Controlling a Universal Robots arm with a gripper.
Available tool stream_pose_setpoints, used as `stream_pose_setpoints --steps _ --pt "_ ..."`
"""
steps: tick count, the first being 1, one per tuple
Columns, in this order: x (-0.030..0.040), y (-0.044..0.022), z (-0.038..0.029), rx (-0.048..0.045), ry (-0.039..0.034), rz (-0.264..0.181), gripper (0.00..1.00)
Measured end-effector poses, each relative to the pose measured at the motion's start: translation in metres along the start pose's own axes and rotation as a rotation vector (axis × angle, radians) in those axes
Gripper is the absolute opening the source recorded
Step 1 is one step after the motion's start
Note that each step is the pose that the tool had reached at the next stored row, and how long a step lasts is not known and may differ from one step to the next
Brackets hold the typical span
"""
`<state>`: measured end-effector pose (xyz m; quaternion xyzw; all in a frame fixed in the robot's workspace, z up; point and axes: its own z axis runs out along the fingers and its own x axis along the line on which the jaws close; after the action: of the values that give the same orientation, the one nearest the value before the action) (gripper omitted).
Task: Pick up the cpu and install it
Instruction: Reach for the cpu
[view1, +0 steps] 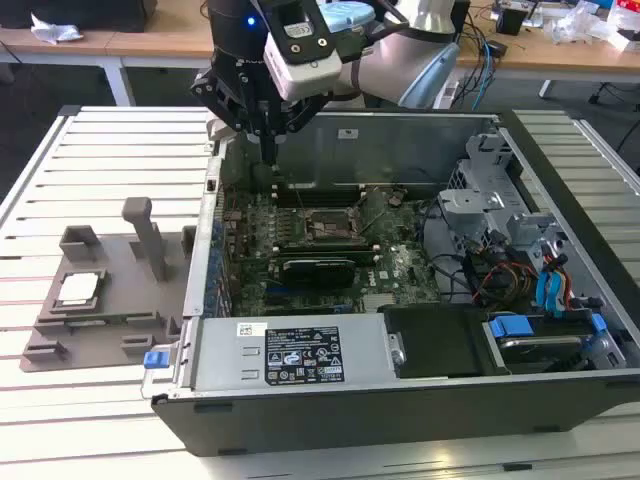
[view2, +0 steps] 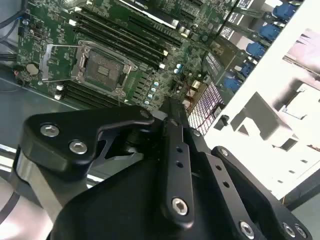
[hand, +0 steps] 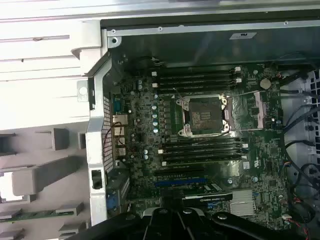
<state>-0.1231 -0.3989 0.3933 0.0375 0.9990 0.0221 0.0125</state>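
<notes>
The cpu (view1: 78, 290) is seated in a grey tray (view1: 125, 305) by the desk's (view1: 110, 150) edge at the exterior view's left, kept square for pickup. Further in, the socket (view1: 325, 225) is left empty to receive it. Beyond, the end effector (view1: 269, 153) is hung over the open case (view1: 400, 140), seemingly closed on nothing.

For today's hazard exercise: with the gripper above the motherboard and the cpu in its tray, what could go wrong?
The gripper hangs close to the case wall and might clip it on a sideways move. Upright posts on the tray stand beside the cpu and could snag an approach.
</notes>
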Motion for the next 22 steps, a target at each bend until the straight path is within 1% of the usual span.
stream_pose_setpoints --steps 3,8,10,11,13,17,19,21,22 --pt "0.0138 -0.0010 -0.0003 -0.0001 -0.0001 0.000 0.11" --pt "0.0227 -0.0017 -0.0006 0.0000 0.0000 0.000 0.11" --pt "0.0288 -0.0021 -0.0008 0.0001 0.0000 0.000 0.11" --pt "0.0333 -0.0025 -0.0009 0.0001 0.0000 0.000 0.11" --pt "0.0364 -0.0027 -0.0010 0.0000 0.0000 0.000 0.11" --pt "0.0474 -0.0035 -0.0012 0.0000 0.0000 0.000 0.11" --pt "0.0507 -0.0038 -0.0013 -0.0001 0.0000 0.000 0.11" --pt "0.0585 -0.0043 -0.0015 0.0000 0.0000 0.000 0.11" --pt "0.0607 -0.0045 -0.0015 0.0000 -0.0001 0.000 0.11"
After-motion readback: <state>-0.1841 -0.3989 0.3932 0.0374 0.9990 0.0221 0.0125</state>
